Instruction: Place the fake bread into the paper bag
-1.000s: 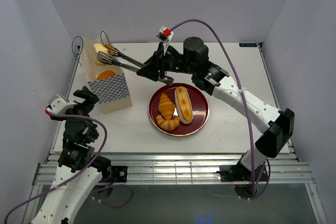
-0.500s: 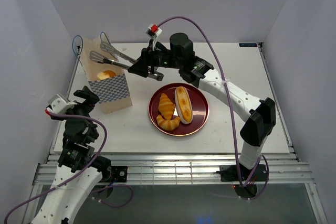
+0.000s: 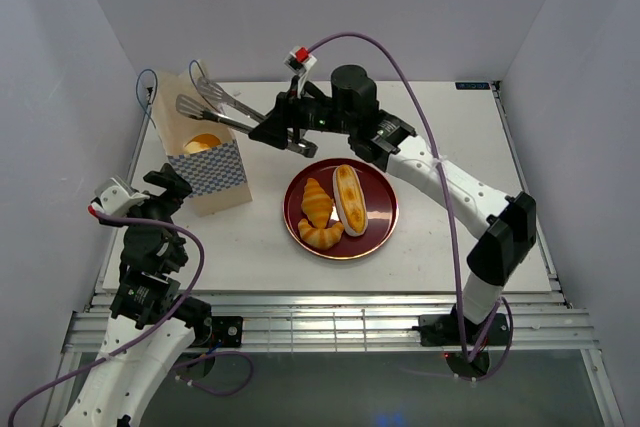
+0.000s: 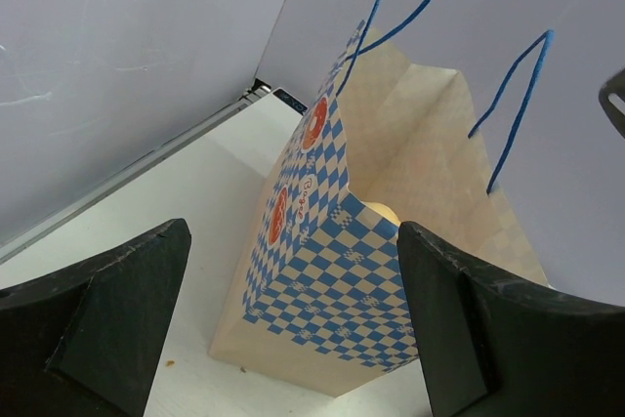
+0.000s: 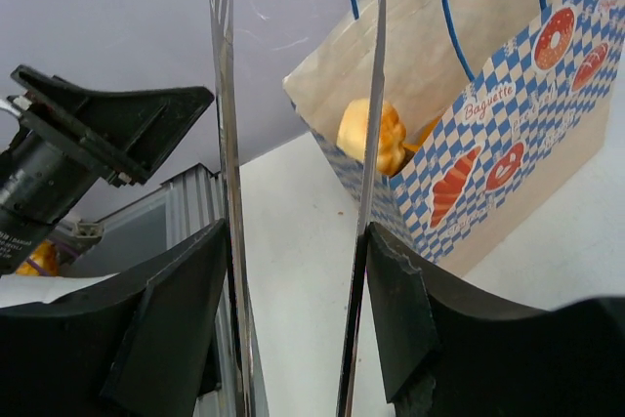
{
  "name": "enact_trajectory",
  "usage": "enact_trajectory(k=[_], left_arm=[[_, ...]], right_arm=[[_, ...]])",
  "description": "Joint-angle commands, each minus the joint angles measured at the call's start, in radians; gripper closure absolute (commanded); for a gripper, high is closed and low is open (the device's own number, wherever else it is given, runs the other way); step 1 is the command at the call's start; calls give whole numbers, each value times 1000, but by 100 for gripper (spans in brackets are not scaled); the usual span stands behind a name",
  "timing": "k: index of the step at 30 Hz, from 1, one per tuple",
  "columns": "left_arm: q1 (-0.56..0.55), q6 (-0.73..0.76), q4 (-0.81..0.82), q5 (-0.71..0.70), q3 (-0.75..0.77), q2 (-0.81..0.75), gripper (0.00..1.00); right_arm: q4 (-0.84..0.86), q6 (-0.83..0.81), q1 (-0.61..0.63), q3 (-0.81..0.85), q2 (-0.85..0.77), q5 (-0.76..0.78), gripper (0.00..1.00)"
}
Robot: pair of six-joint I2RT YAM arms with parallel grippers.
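The toy pastries look like light, rigid moulded pieces with a smooth glazed skin. They should not crush, but they may slide between thin blades, so the surest hold is probably across the middle of each piece.

Three lie close together on the dark red round plate [image 3: 385,232] at the centre of the overhead view. They are a golden oblong roll [image 3: 349,199] with a paler stripe, a ridged golden-brown croissant [image 3: 317,201] to its left, and a second curved croissant [image 3: 320,235] below them. A golden bun [image 5: 371,134] already sits inside the tall cream paper bag with a blue-checkered band [image 3: 205,167], which stands upright at the upper left.

The right gripper [image 3: 288,130] is clamped on long metal tongs [image 5: 223,65]. Their blades stand apart and empty over the bag's mouth. The left gripper [image 4: 293,231] sits at the lower left, near the bag, with its jaws spread wide and holding nothing.
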Motion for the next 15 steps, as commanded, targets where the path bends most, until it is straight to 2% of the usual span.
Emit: enact_trajectory(k=[1, 6, 10, 15], left_arm=[[-4, 16, 13, 48, 1, -11, 2], [-4, -1, -4, 39, 10, 0, 2], [-4, -4, -7, 50, 11, 8, 2], [-4, -8, -19, 56, 21, 12, 2]], right_arm=[[37, -4, 7, -93, -167, 47, 37], [52, -21, 6, -363, -432, 127, 37], [36, -14, 7, -648, -644, 252, 36], [-112, -23, 7, -800, -871, 386, 35]])
